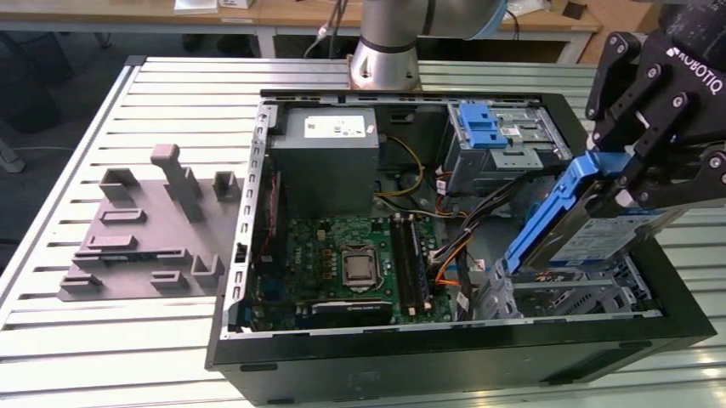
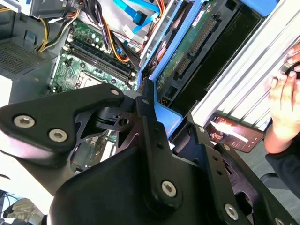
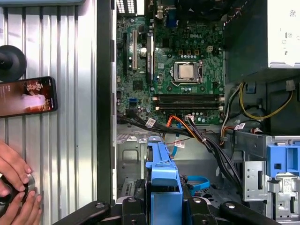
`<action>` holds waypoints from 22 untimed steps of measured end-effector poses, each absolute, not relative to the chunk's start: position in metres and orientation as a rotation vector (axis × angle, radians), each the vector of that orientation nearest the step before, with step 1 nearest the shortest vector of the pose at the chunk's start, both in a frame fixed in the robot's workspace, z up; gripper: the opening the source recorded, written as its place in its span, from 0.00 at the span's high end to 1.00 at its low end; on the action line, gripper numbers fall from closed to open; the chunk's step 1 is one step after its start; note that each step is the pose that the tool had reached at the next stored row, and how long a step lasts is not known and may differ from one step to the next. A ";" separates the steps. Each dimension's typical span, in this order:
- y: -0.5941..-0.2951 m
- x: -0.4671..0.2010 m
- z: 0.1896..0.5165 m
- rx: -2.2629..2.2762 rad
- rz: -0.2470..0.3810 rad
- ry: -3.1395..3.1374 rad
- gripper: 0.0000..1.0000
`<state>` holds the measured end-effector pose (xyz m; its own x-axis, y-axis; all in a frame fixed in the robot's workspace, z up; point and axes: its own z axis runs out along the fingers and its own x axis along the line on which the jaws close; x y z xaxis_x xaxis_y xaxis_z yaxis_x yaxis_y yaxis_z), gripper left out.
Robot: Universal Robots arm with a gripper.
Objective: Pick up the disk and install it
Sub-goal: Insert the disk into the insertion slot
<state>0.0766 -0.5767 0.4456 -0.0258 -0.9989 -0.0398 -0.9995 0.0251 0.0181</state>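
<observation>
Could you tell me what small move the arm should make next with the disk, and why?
Probably ease the disk down along its own tilt into the metal bay under it. The gripper is shut on the disk's upper end, the disk stands tilted with its lower end at the bay's mouth but not seated, and the orange cables lie beside that path.

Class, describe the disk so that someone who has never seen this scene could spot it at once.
Find the open black computer case. At its end on the exterior view's right, the gripper holds the disk tilted above the drive bay. Its blue frame and white-and-blue label set it apart from the grey power-supply box.
</observation>
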 end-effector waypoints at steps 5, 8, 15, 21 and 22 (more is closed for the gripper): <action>-0.577 0.077 0.442 -2.182 0.064 2.238 0.64; -0.577 0.077 0.439 -2.182 0.064 2.238 0.64; -0.577 0.077 0.434 -2.182 0.064 2.238 0.64; -0.577 0.077 0.429 -2.182 0.063 2.238 0.57; -0.577 0.077 0.429 -2.182 0.064 2.238 0.57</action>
<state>0.0767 -0.5767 0.4286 -0.0257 -0.9989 -0.0396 -0.9995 0.0250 0.0181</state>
